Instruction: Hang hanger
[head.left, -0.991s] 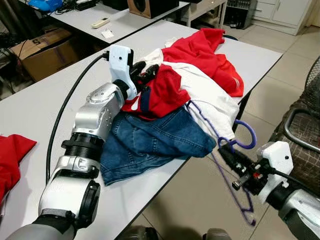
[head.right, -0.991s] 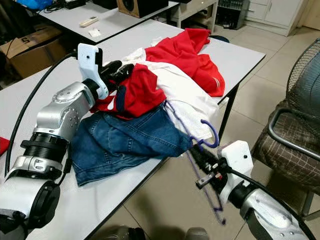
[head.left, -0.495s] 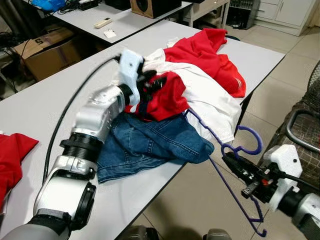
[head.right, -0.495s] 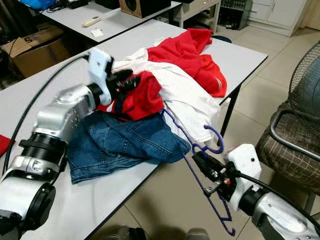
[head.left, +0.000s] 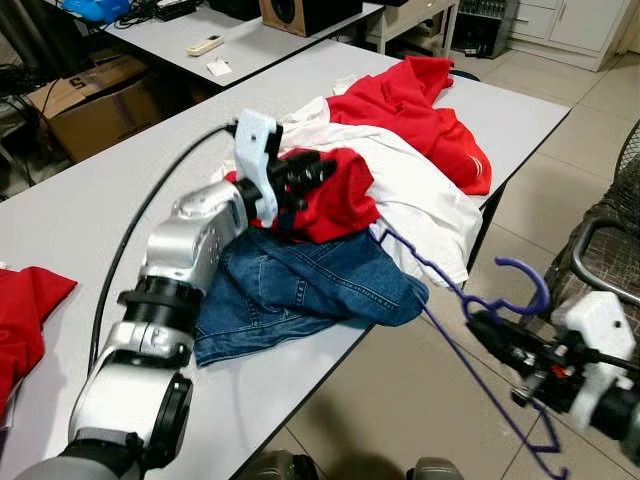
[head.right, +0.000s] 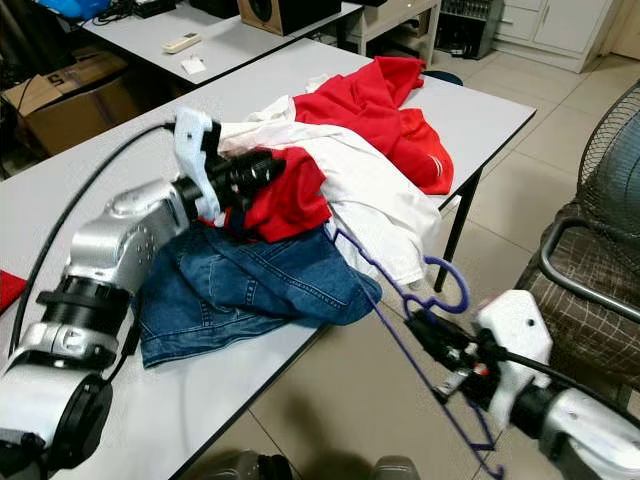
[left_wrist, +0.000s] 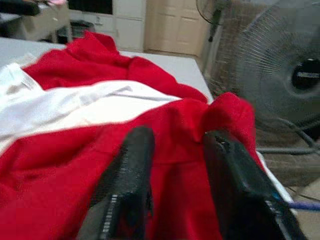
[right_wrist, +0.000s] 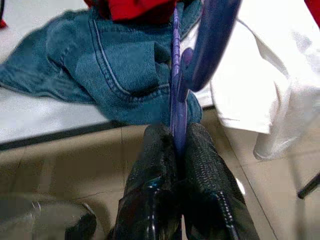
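Note:
A purple hanger sticks out past the table's near right edge, its far arm lying over the white cloth. My right gripper is shut on its neck just below the hook, out over the floor; the right wrist view shows both fingers pinching the purple bar. On the clothes pile my left gripper is open at the red garment, a fold of red cloth lying between its fingers.
Blue jeans, a white garment and another red garment are heaped on the grey table. A chair and a fan stand on the tiled floor to the right. More red cloth lies at the near left.
My right gripper has drawn the hanger further right and away from the table, sliding more of it out from under the clothes. The left gripper stays on the red garment, shifted slightly.

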